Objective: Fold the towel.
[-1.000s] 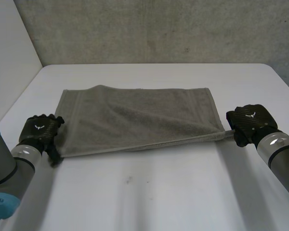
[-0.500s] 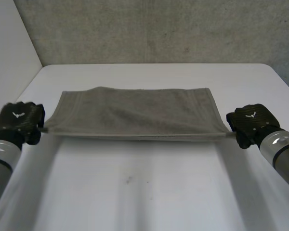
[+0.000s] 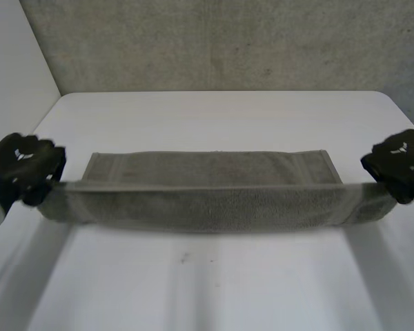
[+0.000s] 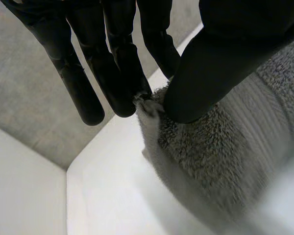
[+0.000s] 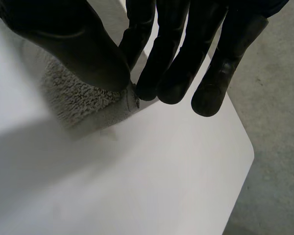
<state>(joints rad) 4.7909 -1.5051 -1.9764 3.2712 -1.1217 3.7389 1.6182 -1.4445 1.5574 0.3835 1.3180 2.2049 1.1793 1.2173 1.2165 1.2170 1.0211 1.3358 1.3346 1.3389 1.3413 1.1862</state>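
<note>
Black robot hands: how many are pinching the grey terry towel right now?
2. The left hand pinches the left corner of the grey terry towel; the right hand pinches its right corner, the edge stretched between them above the white table.

Towel [image 3: 207, 200] on table [image 3: 214, 276], between left hand [image 3: 21, 165] and right hand [image 3: 400, 162]

towel [image 3: 207, 203]: grey-green terry, with a plain woven band near each end
desk [image 3: 214, 283]: plain white
left hand [image 3: 21, 169]: black, small white emblem on its back
right hand [image 3: 400, 162]: black, same white emblem
wall [image 3: 228, 41]: mottled grey, upper frame
</note>
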